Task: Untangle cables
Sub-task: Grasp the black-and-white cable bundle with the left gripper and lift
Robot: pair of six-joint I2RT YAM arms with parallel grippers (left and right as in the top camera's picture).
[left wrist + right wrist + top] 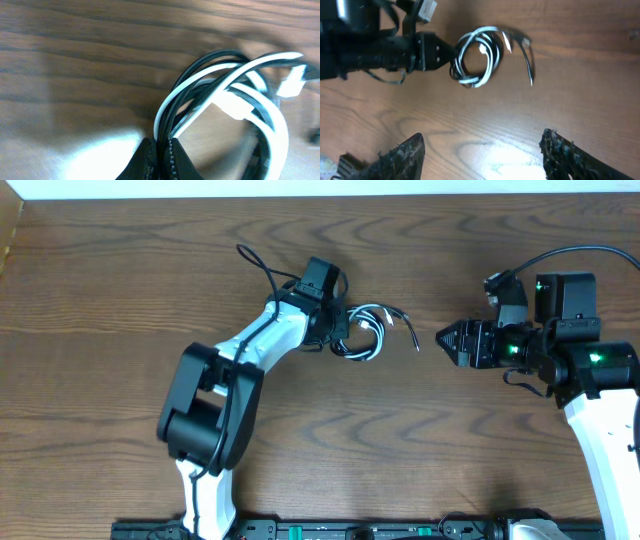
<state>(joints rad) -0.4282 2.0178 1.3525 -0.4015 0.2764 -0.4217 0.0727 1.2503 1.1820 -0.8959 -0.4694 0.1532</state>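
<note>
The cables (pixel 368 332) are a small coil of thin white and black cords on the wooden table, with loose plug ends trailing right. In the left wrist view the loops (pixel 225 95) rise from my left gripper (pixel 161 155), which is shut on the bundle's edge. In the overhead view my left gripper (pixel 345 332) sits at the coil's left side. My right gripper (pixel 442 337) is open and empty, to the right of the coil and apart from it. In the right wrist view its fingers (pixel 482 150) frame bare table, with the coil (pixel 477 57) beyond.
The wooden table (pixel 120 290) spreads around both arms. The left arm's own thicker black cable (pixel 255 262) loops behind its wrist. The right arm's base (pixel 600 370) stands at the front edge, right of centre. A rail (pixel 330 530) runs along the front edge.
</note>
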